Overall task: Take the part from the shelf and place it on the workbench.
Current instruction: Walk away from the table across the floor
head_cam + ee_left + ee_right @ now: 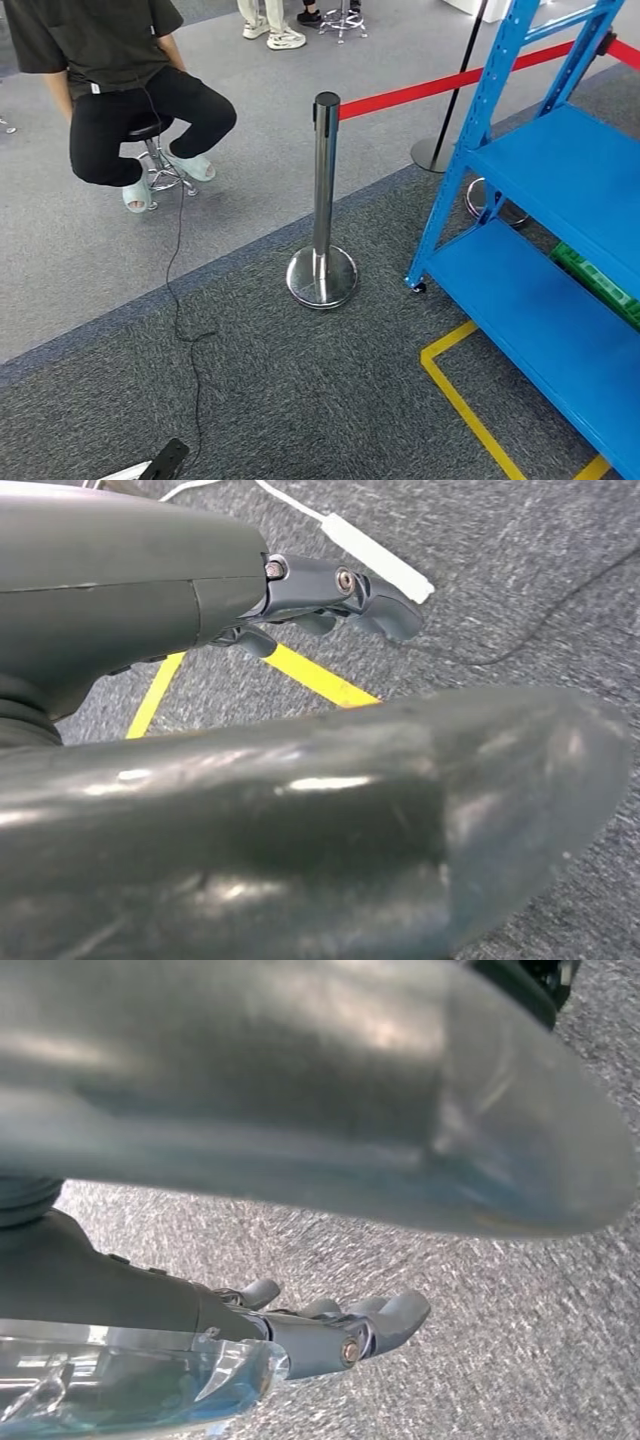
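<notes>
Blue steel makes up the shelf, seen at the right of the head view, and a green object is glimpsed beyond the back of its lower level. The left hand is seen in its wrist view hanging over grey carpet, fingers loosely extended and apart, with nothing held; a yellow floor line and a white power strip lie beyond it. The right hand is likewise shown over carpet, fingers slightly spread and nothing grasped. A chrome stanchion carrying a red belt stands beside the shelf, and a seated person is seen on a stool farther off.
</notes>
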Available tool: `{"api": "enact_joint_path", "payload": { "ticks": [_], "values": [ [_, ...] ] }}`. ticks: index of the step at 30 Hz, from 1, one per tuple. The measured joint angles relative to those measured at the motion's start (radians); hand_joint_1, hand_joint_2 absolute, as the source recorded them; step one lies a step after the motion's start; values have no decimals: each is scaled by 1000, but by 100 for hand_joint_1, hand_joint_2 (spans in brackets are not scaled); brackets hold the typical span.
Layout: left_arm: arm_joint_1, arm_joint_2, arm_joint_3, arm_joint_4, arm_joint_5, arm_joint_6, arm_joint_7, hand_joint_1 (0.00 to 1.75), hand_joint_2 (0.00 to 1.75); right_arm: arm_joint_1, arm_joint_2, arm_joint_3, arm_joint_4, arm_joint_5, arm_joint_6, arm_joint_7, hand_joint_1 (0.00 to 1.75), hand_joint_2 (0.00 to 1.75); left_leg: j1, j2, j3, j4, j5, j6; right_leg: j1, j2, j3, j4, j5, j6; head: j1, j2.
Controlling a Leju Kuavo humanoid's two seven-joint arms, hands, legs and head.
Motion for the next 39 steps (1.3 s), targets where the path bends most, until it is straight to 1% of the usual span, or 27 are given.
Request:
{"api": "enact_joint_path", "payload": {
  "ticks": [2, 4, 5, 7, 8, 9, 11, 13, 15, 16, 17, 19, 21, 23, 24, 25, 26, 28, 29, 30, 32, 33, 35, 36, 37, 38, 39],
  "values": [
    [-5, -1, 0, 0, 0, 0, 2, 0, 0, 2, 0, 0, 0, 0, 0, 0, 0, 0, 4, 1, 7, -4, -3, -13, 0, 24, 1, -8, 4, -13, 0, 0],
    [-7, -2, 0, 0, 0, 1, 3, 0, 0, 2, 0, 0, 0, 0, 0, 0, 0, 0, 7, -41, -7, 34, -34, -23, -5, 45, 6, -19, 10, -25, -3, 0],
    [-6, -3, 0, 0, 0, 1, 4, 0, 0, 0, 0, 0, 0, 0, 0, 0, 0, 0, 9, -68, -32, 86, -63, -25, -7, 57, 7, -21, 12, -29, -5, 0],
    [-1, -4, 0, 0, 0, 2, 5, 0, 0, -5, 0, 0, 0, 0, 0, 0, 0, 0, 9, -94, -101, 218, -121, -27, -8, 85, 6, -22, 12, -33, -7, 0],
    [1, -3, 0, 0, 0, 2, 5, 0, 0, -5, 0, 0, 0, 0, 0, 0, 0, 0, 9, -97, -128, 262, -129, -27, -8, 101, 6, -22, 12, -34, -7, 0],
    [2, -3, 0, 0, 1, 2, 6, 0, 0, -4, 0, 0, 0, 0, 0, 0, 0, 0, 10, -100, -138, 271, -115, -27, -8, 116, 7, -22, 13, -34, -7, 0],
    [2, -2, 0, 0, 2, 2, 6, 0, 0, -2, 0, 0, 0, 0, 0, 0, 0, 0, 13, -113, -105, 182, -41, -26, -11, 147, 9, -21, 13, -30, -7, 0],
    [1, -2, 1, 0, 3, 2, 6, 0, 0, -4, 0, 0, 0, 0, 0, 0, 0, 0, 19, -157, -52, 56, 17, -26, -12, 176, 5, -16, 13, -20, -7, 0],
    [0, -2, 1, 0, 3, 3, 6, 0, 0, -4, 0, 0, 0, 0, 0, 0, 0, 0, 21, -182, -30, 1, 25, -20, -13, 200, -3, -16, 16, -6, -9, 0],
    [-2, -2, 1, 0, 3, 3, 6, 0, 0, 0, 0, 0, 0, 0, 0, 0, 0, 0, 20, -174, -28, -3, 23, -14, -15, 211, -8, -19, 19, 1, -9, 0],
    [-4, -3, 1, 0, 3, 3, 6, 0, 0, 4, 0, 0, 0, 0, 0, 0, 0, 0, 19, -164, -27, -5, 25, -6, -17, 213, -11, -21, 20, 7, -9, 0],
    [-6, -4, 1, 0, 3, 3, 6, 0, 0, 8, 0, 0, 0, 0, 0, 0, 0, 0, 20, -140, -24, -10, 29, 9, -13, 169, -32, 14, -4, 15, -5, 0],
    [-3, -3, 2, 0, 3, 4, 6, 0, 0, 3, 0, 0, 0, 0, 1, 0, 0, 0, 15, -112, -22, -12, 27, 18, -10, 99, -86, 128, -65, 18, -1, 0],
    [1, -1, 3, 0, 3, 4, 6, 0, 0, 0, 0, 0, 0, 0, 1, 0, 0, 0, 10, -81, -20, -12, 24, 22, -11, 71, -141, 244, -110, 20, -1, 0],
    [1, -1, 3, 0, 2, 4, 6, 0, 0, 1, 0, 0, 0, 0, 1, 0, 0, 0, 9, -67, -18, -12, 22, 23, -11, 67, -146, 258, -108, 20, -1, 0],
    [1, -2, 3, 0, 1, 4, 6, 0, 0, 2, 0, 0, 0, 0, 1, 0, 0, 0, 8, -54, -15, -12, 20, 21, -11, 62, -131, 234, -88, 20, 0, 0],
    [1, -2, 3, 0, 0, 3, 7, 0, 0, 4, 0, 0, 0, 0, 1, 1, 0, 0, 8, -43, -11, -12, 17, 19, -11, 52, -98, 177, -57, 19, 0, 0],
    [2, -2, 4, 0, -1, 3, 7, 0, 0, 2, 1, 0, 0, 0, 1, 1, 0, 0, 5, -21, -1, -10, 8, 9, -7, 8, -27, 49, -10, 14, -1, 0],
    [1, -2, 4, 0, -1, 3, 7, 0, 0, -1, 1, 0, 0, 0, 2, 1, 0, 0, 1, -11, 3, -9, 4, 5, -5, -6, -6, 12, 0, 9, -2, 0],
    [1, -1, 4, 0, -1, 3, 8, 0, 0, -2, 1, 0, 0, 0, 2, 1, 0, 0, -2, -1, 7, -10, 2, 0, -2, -10, 1, -4, 0, 3, -4, 0],
    [-3, -1, 5, 0, -1, 3, 8, 0, 0, -1, 0, 0, 0, 0, 2, 1, 0, 0, -2, 16, 13, -14, -1, -9, 0, 16, 0, -7, 2, -11, -5, 0],
    [-5, -2, 5, 0, -2, 3, 8, 0, 0, 0, 0, 0, 0, 0, 2, 1, 0, 0, 0, 5, 13, -10, -7, -15, -2, 27, 1, -9, 3, -17, -6, 0],
    [-7, -4, 5, 0, -2, 3, 8, 0, 0, 0, 0, 0, 0, 0, 1, 1, 0, 0, 4, -47, -13, 52, -50, -24, -7, 50, 3, -14, 7, -29, -9, 0],
    [-6, -5, 5, 0, -2, 3, 8, 0, 0, -2, 0, 0, 0, 0, 1, 1, 0, 0, 5, -75, -43, 113, -81, -26, -8, 62, 3, -15, 8, -32, -10, 0],
    [-4, -5, 5, 0, -2, 3, 8, 0, 0, -4, 0, 0, 0, 0, 1, 1, 0, 0, 6, -90, -80, 184, -111, -27, -8, 77, 2, -15, 8, -35, -11, 0],
    [-1, -4, 5, 0, -2, 3, 8, 0, 0, -6, 0, 0, 0, 0, 1, 1, 0, 0, 6, -95, -113, 241, -128, -27, -8, 93, 2, -15, 8, -36, -11, 0],
    [0, -4, 6, 0, -2, 3, 8, 0, 0, -5, 0, 0, 0, 0, 2, 1, 0, 0, 6, -98, -133, 269, -125, -26, -8, 108, 2, -15, 9, -36, -11, 0]
  ]
}}
